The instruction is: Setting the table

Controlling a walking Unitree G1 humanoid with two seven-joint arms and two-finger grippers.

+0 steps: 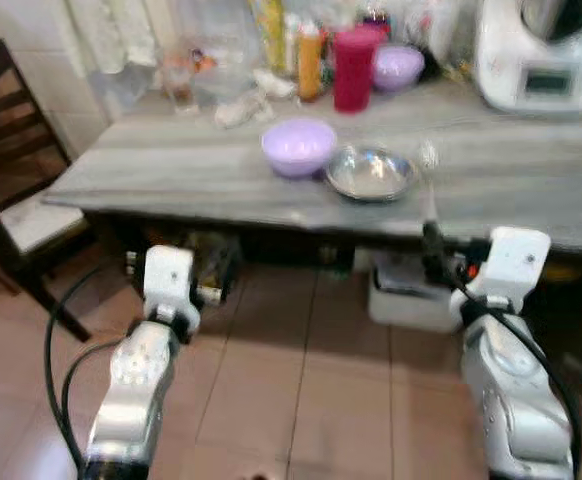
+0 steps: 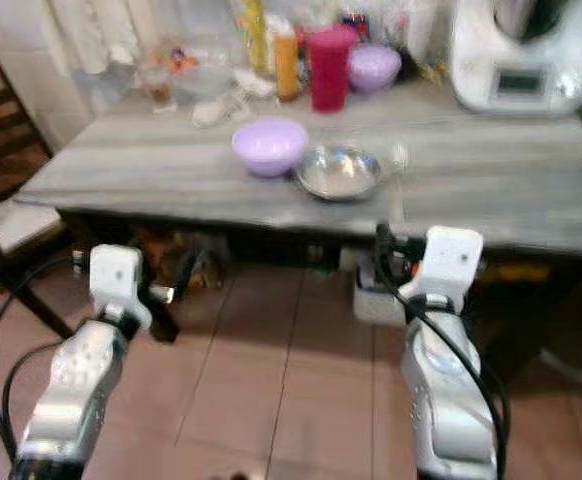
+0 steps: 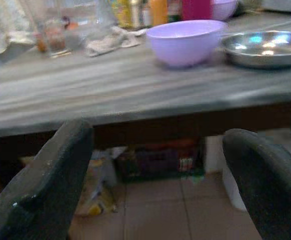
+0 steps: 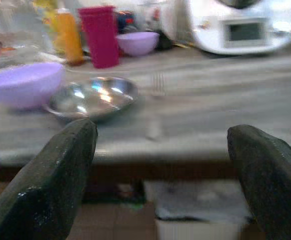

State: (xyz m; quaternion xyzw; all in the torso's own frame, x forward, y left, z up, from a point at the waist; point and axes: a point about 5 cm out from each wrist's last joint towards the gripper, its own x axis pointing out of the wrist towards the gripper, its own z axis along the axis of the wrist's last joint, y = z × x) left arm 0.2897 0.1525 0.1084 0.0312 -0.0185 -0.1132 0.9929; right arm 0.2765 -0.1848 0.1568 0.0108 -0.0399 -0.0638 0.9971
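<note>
Both grippers, left gripper [image 3: 155, 175] and right gripper [image 4: 160, 175], are held higher than the table top, just in front of its near edge, over the tiled floor [image 1: 301, 380], fingers spread wide, nothing held. On the table: lilac bowl [image 1: 299, 145] near the middle; steel dish [image 1: 372, 173] touching its right side; fork [image 4: 158, 84] just right of the dish. Behind the bowl: red cup [image 1: 355, 68], orange bottle [image 1: 310, 60], second lilac bowl [image 1: 398, 66]. White appliance [image 1: 541, 55] at the table's far right corner. Dark chair [image 1: 16, 180] stands left of the table.
</note>
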